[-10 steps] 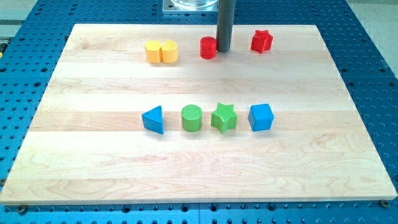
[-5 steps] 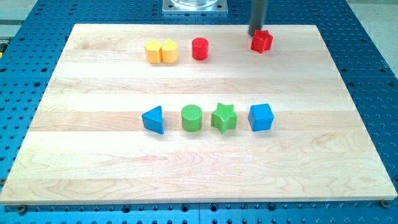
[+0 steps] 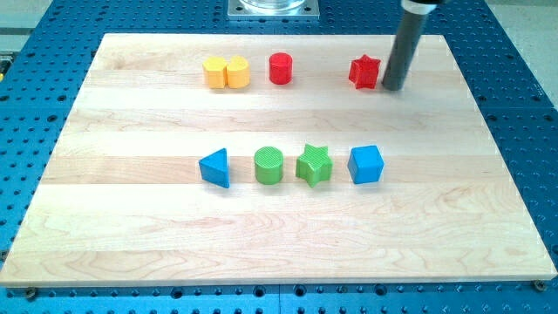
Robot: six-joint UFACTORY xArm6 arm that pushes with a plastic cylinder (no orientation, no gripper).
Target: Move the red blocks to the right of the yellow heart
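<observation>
- Worktop: a pale wooden board (image 3: 131,227) of glued planks, grain running left to right, set on a blue perforated base (image 3: 523,105).
- Near the top edge, left of centre: two yellow blocks touching side by side, a yellow block (image 3: 214,72) of unclear outline and a yellow heart (image 3: 236,71); shapes are hard to confirm at this size.
- To the right of that pair, apart from it: a red cylinder (image 3: 280,68), upright, smooth-sided.
- Further right along the top edge: a red star (image 3: 364,72), lobed outline.
- Mid-board row, left to right: blue triangle (image 3: 215,167), green cylinder (image 3: 269,165) with ribbed top, green star (image 3: 314,165), blue cube (image 3: 365,164); the two green blocks stand apart.
- Rod: dark, straight, round, entering from the top edge and leaning slightly.
- My tip (image 3: 393,87) rests on the board just beside the red star's right side; contact cannot be confirmed.
- No fingers fitted; the arm ends in the bare rod.
</observation>
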